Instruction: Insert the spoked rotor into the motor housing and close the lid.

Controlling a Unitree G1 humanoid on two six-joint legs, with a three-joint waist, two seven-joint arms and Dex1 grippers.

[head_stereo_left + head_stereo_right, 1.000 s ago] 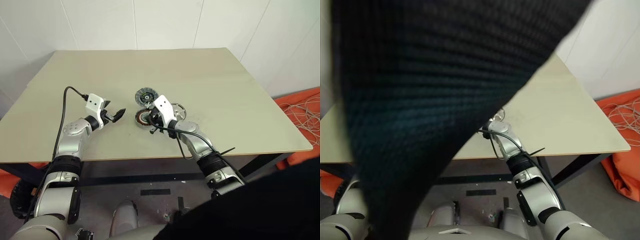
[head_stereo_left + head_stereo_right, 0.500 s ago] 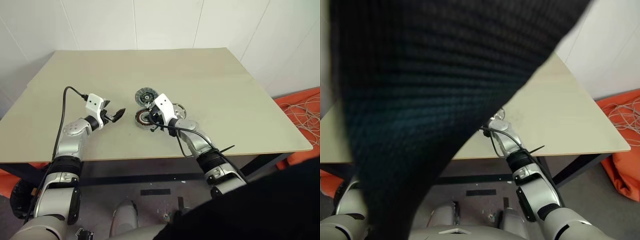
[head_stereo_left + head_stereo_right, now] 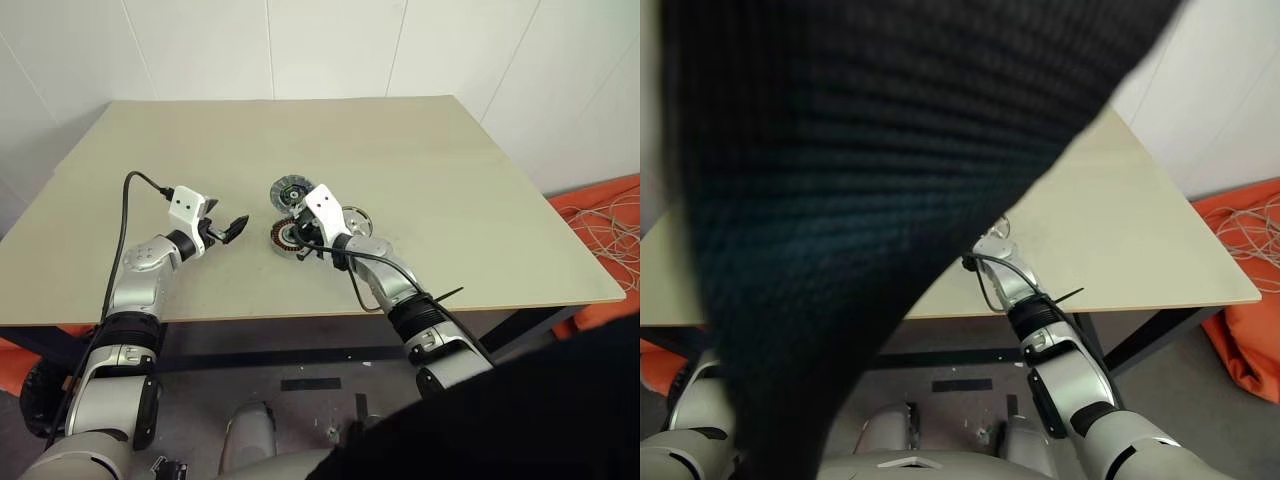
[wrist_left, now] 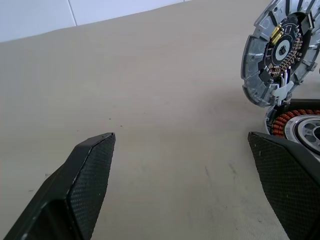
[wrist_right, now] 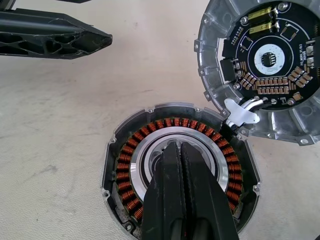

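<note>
The left gripper (image 3: 236, 227), jaws wide and empty, hovers toward the table's (image 3: 480, 180) near edge. Just right, the motor housing (image 5: 180, 167) lies flat, windings up, axis vertical; the right gripper (image 5: 182, 155), pinched shut, rests over its centre. Lid (image 5: 260, 70) beside it, spoked rotor (image 3: 356, 218) rightmost. Fetch the rotor level, hub centred.

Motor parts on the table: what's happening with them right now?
The right claw, shut, points into the centre of the motor housing, whose copper windings are exposed and which holds nothing yet. The lid lies open beside it, circuit face up, touching the housing's rim. The spoked rotor sits on the table behind the right arm. The left claw hovers open nearby, holding nothing.
</note>
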